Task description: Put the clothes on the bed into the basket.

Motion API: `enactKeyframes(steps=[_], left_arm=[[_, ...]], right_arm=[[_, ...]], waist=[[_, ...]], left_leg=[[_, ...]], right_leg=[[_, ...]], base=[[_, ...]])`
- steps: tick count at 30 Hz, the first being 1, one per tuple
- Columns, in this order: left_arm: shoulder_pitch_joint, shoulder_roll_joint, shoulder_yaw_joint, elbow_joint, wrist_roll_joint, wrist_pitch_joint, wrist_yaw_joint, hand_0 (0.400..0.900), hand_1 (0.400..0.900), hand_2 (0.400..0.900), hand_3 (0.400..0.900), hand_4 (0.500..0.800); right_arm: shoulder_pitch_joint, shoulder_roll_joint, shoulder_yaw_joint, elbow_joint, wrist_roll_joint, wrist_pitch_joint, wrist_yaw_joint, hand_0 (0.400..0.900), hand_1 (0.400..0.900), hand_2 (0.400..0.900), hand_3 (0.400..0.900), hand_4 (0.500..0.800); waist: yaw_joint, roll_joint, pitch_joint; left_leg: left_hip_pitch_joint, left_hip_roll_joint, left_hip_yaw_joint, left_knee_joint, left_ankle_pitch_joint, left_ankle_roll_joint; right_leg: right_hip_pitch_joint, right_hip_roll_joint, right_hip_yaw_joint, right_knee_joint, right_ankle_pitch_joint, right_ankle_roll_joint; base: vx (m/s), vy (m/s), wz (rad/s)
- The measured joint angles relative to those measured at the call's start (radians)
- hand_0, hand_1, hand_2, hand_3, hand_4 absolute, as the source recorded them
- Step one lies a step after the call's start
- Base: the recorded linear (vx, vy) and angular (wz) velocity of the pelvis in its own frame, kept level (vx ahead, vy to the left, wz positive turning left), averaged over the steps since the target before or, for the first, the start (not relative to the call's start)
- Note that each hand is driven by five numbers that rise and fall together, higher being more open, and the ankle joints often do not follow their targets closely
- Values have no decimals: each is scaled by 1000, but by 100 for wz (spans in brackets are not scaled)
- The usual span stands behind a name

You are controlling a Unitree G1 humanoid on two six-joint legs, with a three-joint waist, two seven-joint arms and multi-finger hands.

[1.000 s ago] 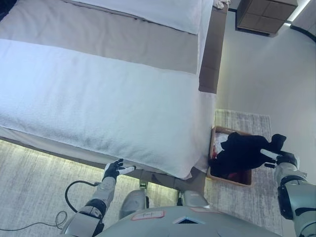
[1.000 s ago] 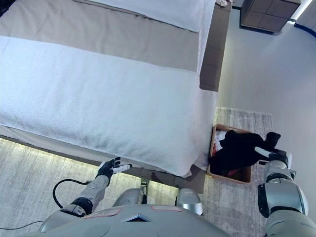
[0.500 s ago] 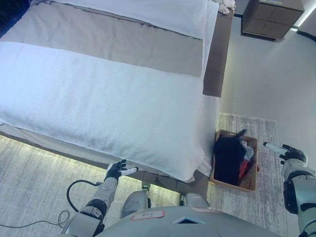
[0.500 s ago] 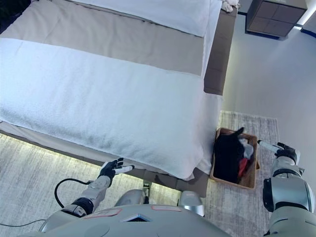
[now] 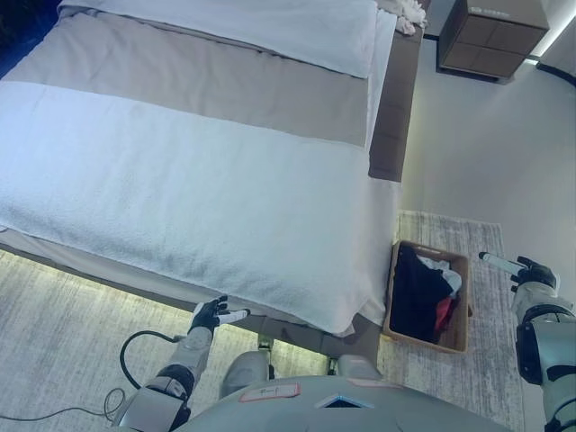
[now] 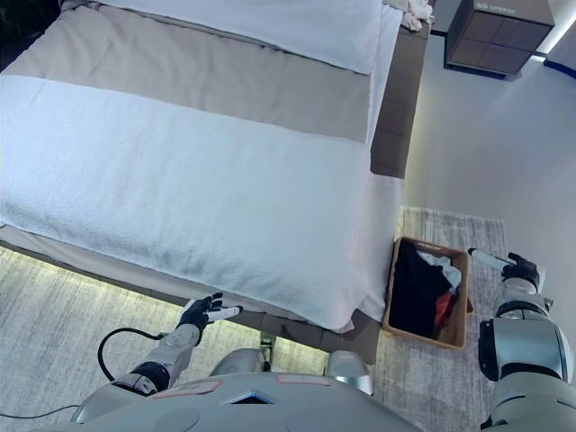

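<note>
Right hand (image 5: 526,271) empty, fingers straight, just right of the basket (image 5: 457,334)
Dark clothes (image 5: 416,292) lie inside the basket; bed (image 5: 207,171) left of it looks bare, so likely finished; left hand (image 5: 214,314) idles open

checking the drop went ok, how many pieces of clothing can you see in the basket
3 by colour: a black garment filling most of the basket, a white piece at its far right, and a red piece on the right. More may lie hidden beneath.
</note>
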Motion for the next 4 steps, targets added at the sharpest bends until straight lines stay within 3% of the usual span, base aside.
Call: enactKeyframes(steps=[4], left_arm=[[5, -1, 5, 0, 0, 0, 0, 900, 900, 900, 900, 800]], right_arm=[[19, 38, 30, -88, -2, -6, -3, 900, 900, 900, 900, 800]], waist=[[-5, -1, 0]], left_leg=[[1, 1, 3, 0, 0, 0]], right_leg=[[-1, 1, 4, 0, 0, 0]], base=[[-18, 9, -2]])
